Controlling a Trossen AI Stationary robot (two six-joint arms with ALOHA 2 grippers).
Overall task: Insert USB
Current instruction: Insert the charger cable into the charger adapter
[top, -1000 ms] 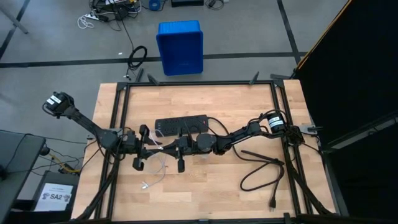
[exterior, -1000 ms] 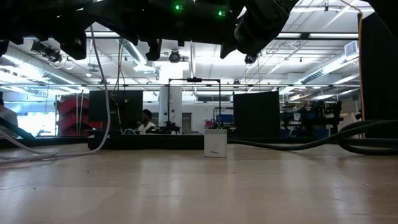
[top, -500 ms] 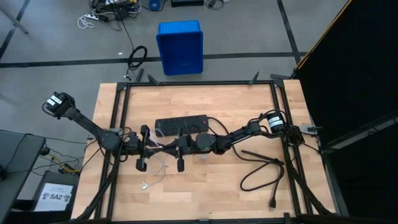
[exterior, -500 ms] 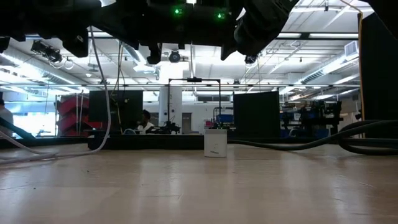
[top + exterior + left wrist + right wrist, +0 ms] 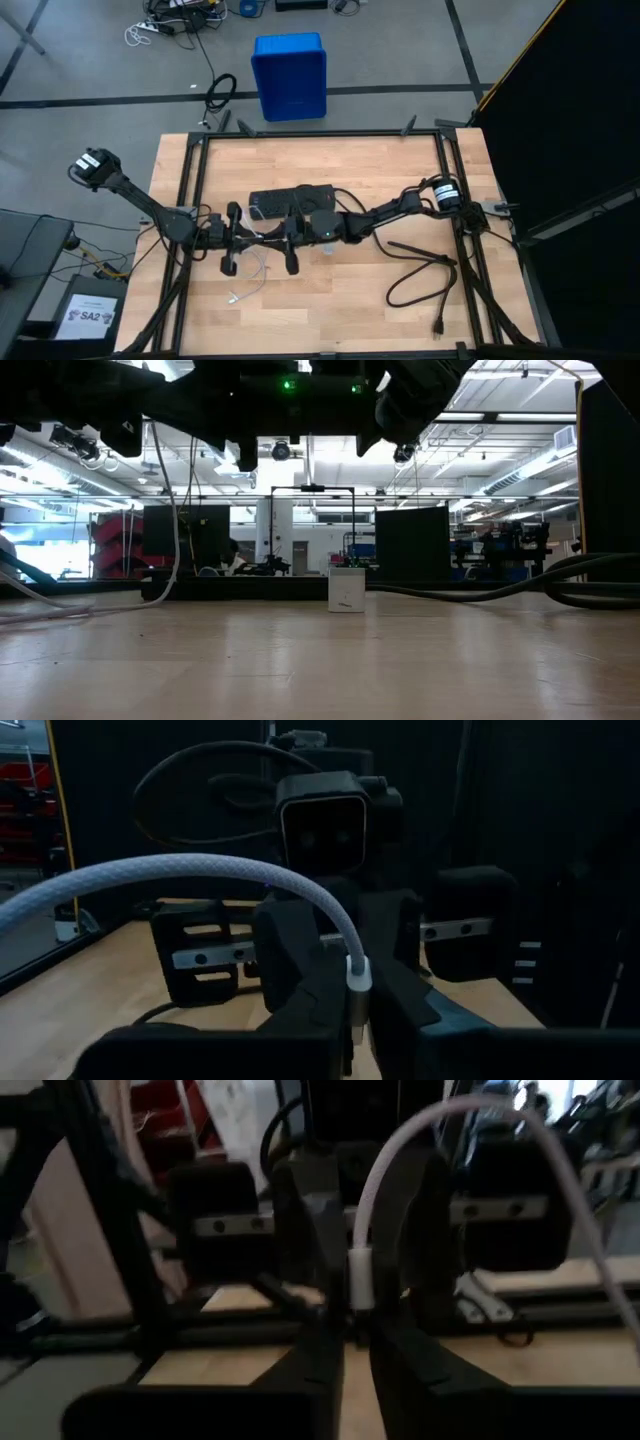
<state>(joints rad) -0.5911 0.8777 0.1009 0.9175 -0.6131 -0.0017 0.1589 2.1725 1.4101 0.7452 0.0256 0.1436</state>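
At the middle of the surface (image 5: 400, 170), just in front of the black power strip (image 5: 290, 200), the left tool (image 5: 352, 1020) and the right tool (image 5: 352, 1342) face each other, both at the same plug end of the thin whitish USB cable (image 5: 190, 878), which arcs up from there while its slack trails onto the wood. The cable looks light and limp, so it will sag and twist freely. The stiff plug housings are the right places to hold, as the left tool does.
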